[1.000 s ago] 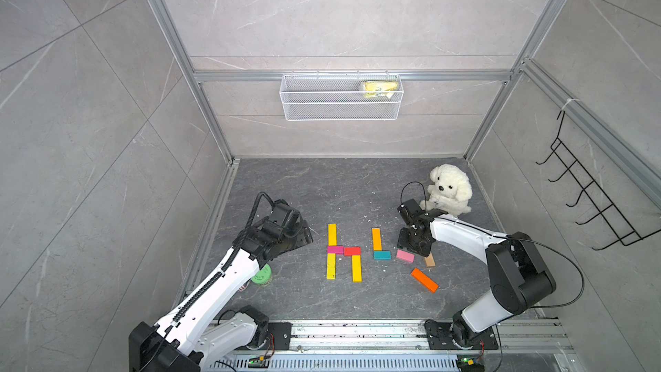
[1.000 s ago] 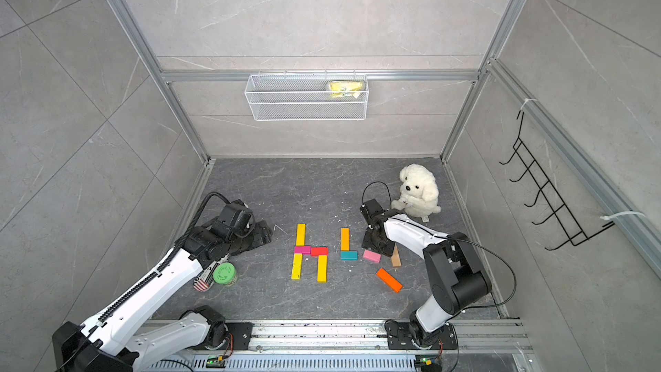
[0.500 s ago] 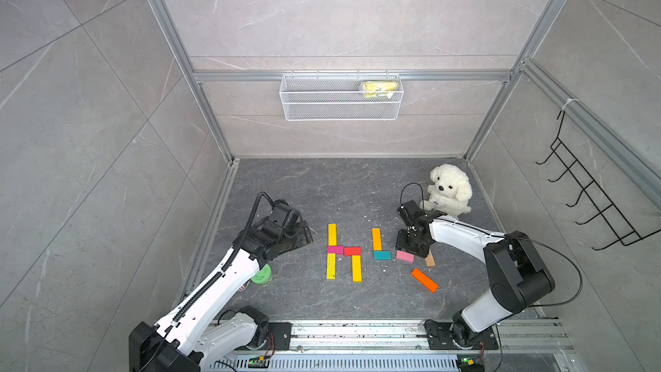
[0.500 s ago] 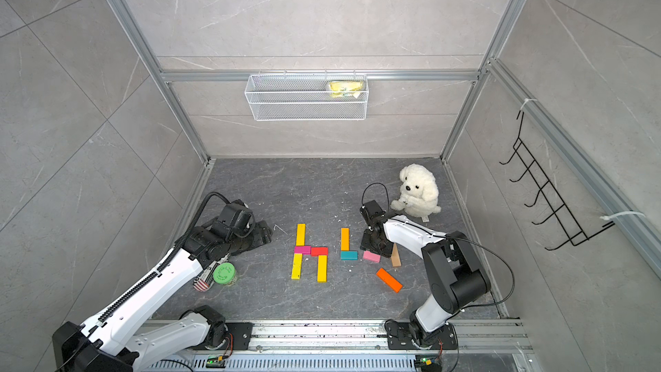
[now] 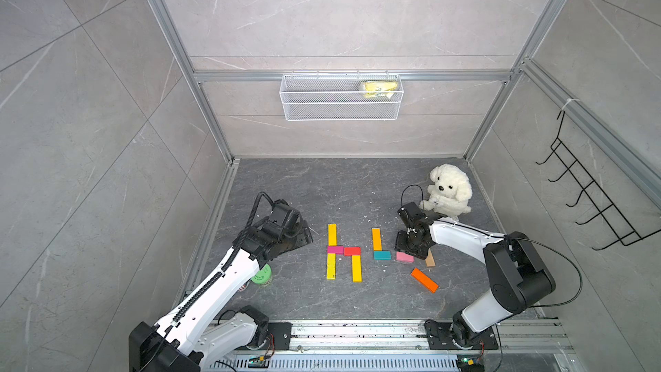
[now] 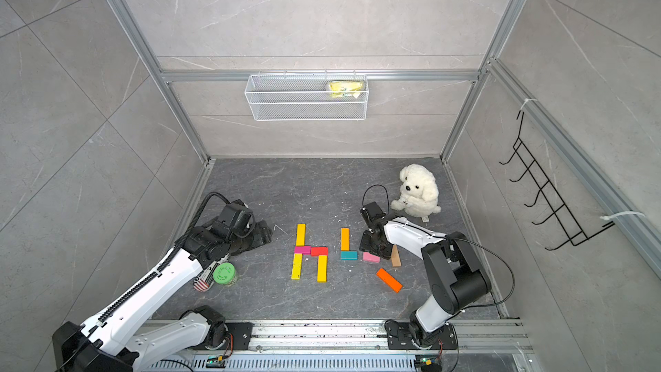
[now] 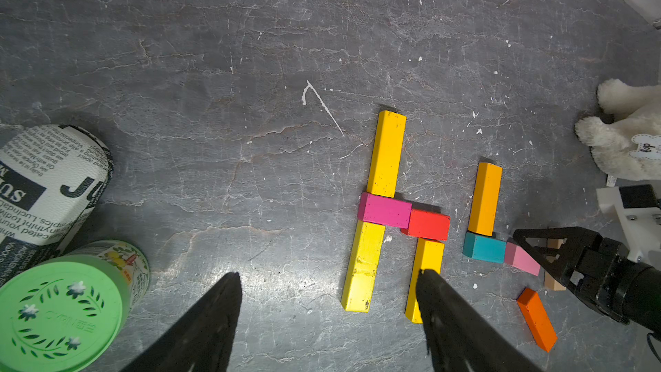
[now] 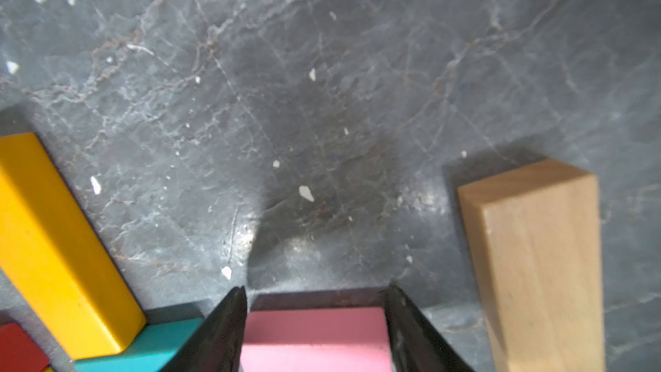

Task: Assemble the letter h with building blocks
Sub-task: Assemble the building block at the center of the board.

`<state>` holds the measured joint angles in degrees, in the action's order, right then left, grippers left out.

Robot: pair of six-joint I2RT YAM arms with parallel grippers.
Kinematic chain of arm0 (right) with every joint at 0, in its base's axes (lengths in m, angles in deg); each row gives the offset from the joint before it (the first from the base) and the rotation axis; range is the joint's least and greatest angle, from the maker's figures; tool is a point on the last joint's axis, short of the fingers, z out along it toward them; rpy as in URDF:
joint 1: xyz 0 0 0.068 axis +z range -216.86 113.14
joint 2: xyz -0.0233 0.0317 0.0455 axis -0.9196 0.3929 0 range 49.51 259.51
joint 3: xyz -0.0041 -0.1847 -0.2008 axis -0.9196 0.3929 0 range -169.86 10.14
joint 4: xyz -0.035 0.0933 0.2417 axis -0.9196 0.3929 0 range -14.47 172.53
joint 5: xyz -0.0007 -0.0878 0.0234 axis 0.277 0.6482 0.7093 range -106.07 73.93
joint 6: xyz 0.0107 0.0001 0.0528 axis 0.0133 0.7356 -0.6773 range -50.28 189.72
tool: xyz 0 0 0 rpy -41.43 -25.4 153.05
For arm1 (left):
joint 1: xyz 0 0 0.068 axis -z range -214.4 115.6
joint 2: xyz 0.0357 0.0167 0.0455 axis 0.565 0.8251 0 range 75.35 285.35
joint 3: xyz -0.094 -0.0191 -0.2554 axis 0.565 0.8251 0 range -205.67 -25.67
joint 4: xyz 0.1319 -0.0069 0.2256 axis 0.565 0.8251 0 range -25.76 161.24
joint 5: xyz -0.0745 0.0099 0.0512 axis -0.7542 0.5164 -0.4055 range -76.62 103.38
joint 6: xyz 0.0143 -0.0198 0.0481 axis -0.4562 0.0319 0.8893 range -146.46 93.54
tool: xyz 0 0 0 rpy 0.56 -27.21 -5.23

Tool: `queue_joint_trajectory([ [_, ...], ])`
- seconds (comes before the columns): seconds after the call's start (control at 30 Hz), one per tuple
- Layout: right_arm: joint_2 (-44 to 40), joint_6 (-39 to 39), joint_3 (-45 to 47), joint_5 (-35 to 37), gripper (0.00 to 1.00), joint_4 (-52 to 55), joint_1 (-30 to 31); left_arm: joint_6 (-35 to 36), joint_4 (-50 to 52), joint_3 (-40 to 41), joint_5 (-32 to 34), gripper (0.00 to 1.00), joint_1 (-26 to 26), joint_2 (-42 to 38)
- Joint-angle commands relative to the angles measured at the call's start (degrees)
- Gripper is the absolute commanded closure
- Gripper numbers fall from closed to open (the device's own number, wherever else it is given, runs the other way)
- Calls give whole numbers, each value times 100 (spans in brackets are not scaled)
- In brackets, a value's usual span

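Right wrist view, right gripper [image 8: 316,288]: half-parted, closed on pink block [image 8: 314,338]; black fingers [image 8: 221,331] flush against two opposite sides of it, no gap visible. Pink block flat on floor [image 8: 322,101], just beside teal block [image 8: 143,348], with tan block [image 8: 536,263] near on the other side.

Left wrist view, left gripper [image 7: 329,273]: spread wide, holding nothing, hanging over bare floor by the near ends of the yellow bars.

Fingers on both: matte black, triangular, tapering to narrow tips. Blocks: rectangular, crisp-edged, smooth flat paint; tan one bare wood, grain showing. Floor: dark grey, stone-like, veined, flecked with white.

In a top view, mid-floor: far yellow bar [image 5: 332,234], magenta block [image 5: 335,249] and near yellow bar [image 5: 331,266] in one line; red block [image 5: 352,251] touching magenta; amber bar [image 5: 356,268] butting red's near side. Alongside, second amber bar [image 5: 376,239] ending at teal, an L. Orange block [image 5: 424,280] apart, lying aslant.
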<state>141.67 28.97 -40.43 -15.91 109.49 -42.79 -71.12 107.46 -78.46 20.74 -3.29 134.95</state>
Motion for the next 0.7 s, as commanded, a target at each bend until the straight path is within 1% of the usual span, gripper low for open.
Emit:
queue_joint_trajectory([
  [0.0,-74,-165,94,-194,35,-96,22,111,-33,-38,33,19,-31,-33],
  [0.67,-138,-384,16,-316,30,-119,80,133,-51,-38,7,19,-26,-7],
])
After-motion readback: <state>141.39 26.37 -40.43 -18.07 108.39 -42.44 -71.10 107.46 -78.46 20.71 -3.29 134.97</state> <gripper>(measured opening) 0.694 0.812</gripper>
